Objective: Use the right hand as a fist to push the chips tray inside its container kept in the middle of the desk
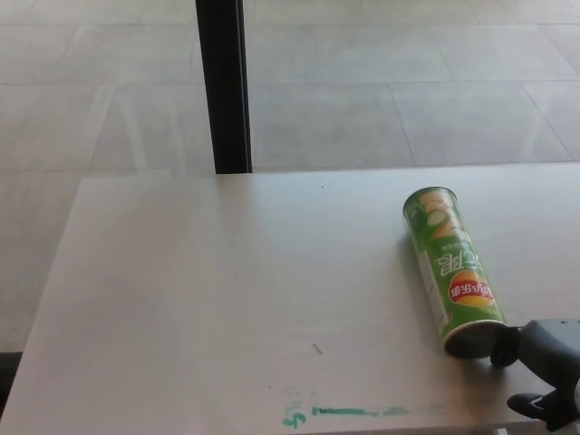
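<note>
Right hand (541,367) low at desk (227,299) corner, a fingertip touching chips can (450,267) near end; hand is about half open, not a closed fist.

- One view only: head cam, mounted high, looking down and fwd over the desk (227,299).
- Faces the desk's far edge; beyond it, tiled floor (408,82) and a black vertical post (224,86) at top centre.
- Desk fills the lower two-thirds of frame; its left edge shows, right edge runs out of frame.
- Mid range: chips can (451,270) lies right of centre, right hand (544,362) cropped at the bottom-right corner.
- No second view, so no shared area.
</note>
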